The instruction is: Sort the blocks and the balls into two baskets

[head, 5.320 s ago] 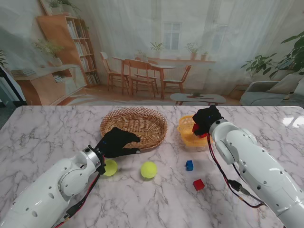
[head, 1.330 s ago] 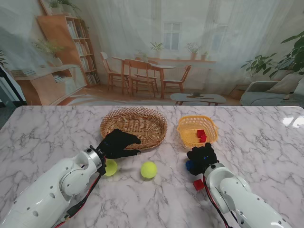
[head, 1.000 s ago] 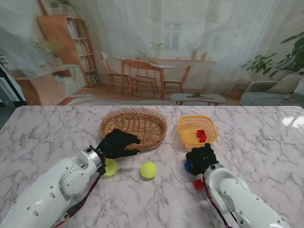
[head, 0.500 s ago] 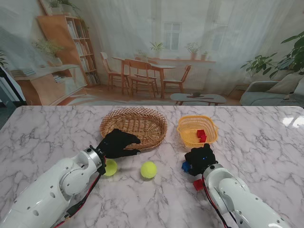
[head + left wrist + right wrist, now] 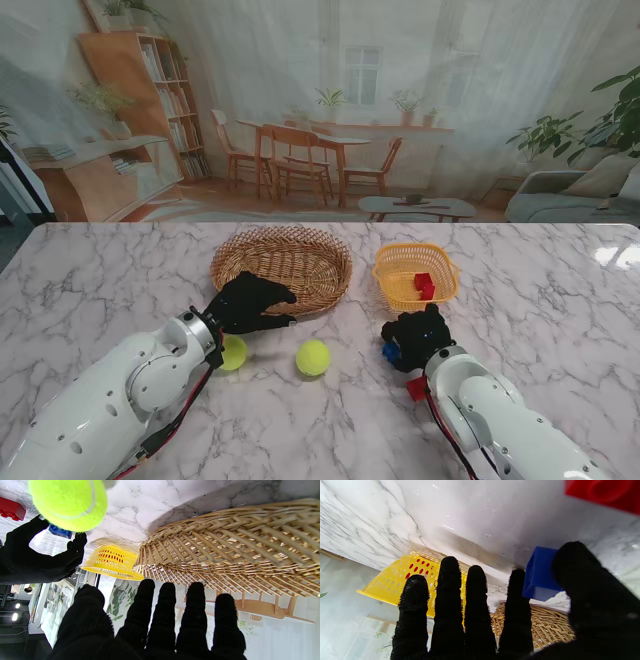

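Note:
My right hand [image 5: 420, 336] rests on the table over a blue block [image 5: 389, 351]. Its thumb and index finger press the blue block [image 5: 540, 573] from both sides, and the block still touches the marble. A red block [image 5: 416, 388] lies against my right forearm. My left hand [image 5: 248, 303] is open, fingers spread, at the near rim of the wicker basket [image 5: 282, 262]. One tennis ball [image 5: 232, 352] sits by my left wrist, another tennis ball [image 5: 313, 357] mid-table. The yellow basket [image 5: 415, 268] holds red blocks [image 5: 423, 285].
The two baskets stand side by side at the back of the marble table [image 5: 560, 290], the wicker one to the left. The left wrist view shows the tennis ball [image 5: 67, 502], my right hand [image 5: 30, 560] and the wicker basket's wall [image 5: 225, 550] close ahead.
My right hand came back from the yellow basket to the blue block, then slid a little to the left with the block. My left arm has not moved.

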